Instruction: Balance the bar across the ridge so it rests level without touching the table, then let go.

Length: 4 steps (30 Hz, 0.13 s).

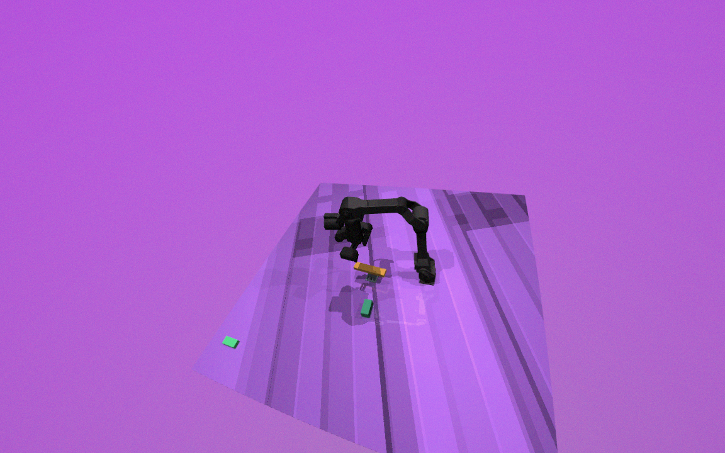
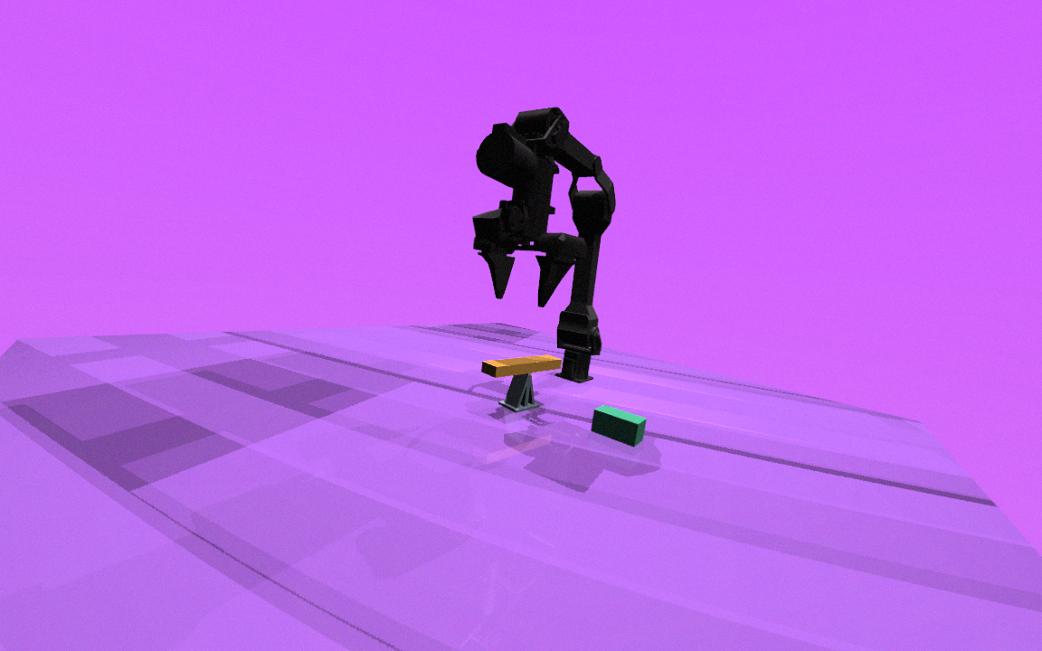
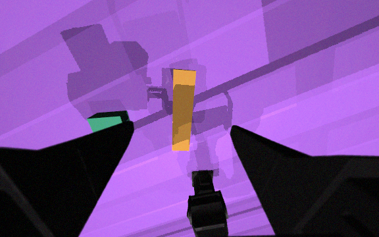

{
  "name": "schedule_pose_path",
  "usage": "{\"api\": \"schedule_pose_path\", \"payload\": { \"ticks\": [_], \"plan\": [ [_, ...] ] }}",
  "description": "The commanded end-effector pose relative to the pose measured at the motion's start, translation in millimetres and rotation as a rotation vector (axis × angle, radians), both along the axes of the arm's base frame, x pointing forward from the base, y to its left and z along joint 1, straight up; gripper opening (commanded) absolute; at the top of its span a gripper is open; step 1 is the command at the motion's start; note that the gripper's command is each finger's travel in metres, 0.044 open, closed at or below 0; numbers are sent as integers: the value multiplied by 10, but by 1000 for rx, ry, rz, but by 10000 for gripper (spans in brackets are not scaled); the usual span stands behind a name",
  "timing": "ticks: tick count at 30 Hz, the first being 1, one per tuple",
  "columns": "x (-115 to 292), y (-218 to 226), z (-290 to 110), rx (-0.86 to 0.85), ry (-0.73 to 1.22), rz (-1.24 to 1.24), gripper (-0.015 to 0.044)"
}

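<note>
The orange bar (image 1: 369,268) (image 2: 521,365) (image 3: 183,112) lies across the top of the small grey ridge stand (image 2: 524,397) (image 1: 370,279). It looks about level, and both ends are clear of the table. My gripper (image 2: 521,299) (image 1: 354,250) (image 3: 183,128) is wide open and empty. It hangs well above the middle of the bar with its fingers pointing down. In the wrist view the bar runs lengthwise between the two dark fingers, far below them, and hides most of the ridge.
A green block (image 1: 366,307) (image 2: 618,424) (image 3: 104,123) lies on the purple table (image 1: 466,338) (image 2: 184,485), a little in front of the ridge. A flat green piece (image 1: 230,341) lies near the table's left corner. The arm's base (image 1: 426,273) (image 2: 575,356) stands just behind the ridge.
</note>
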<state>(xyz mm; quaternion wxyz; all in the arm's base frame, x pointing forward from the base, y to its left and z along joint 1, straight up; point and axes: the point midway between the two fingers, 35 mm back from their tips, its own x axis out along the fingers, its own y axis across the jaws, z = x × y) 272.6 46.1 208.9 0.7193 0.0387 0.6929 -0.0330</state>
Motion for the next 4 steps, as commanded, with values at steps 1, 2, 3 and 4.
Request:
{"api": "schedule_pose_path", "payload": {
  "ticks": [1,2,3,4],
  "plan": [
    [-1,1,-1,0,2,0,440],
    [-1,1,-1,0,2,0,440],
    [-1,1,-1,0,2,0,440],
    [-1,1,-1,0,2,0,440]
  ]
}}
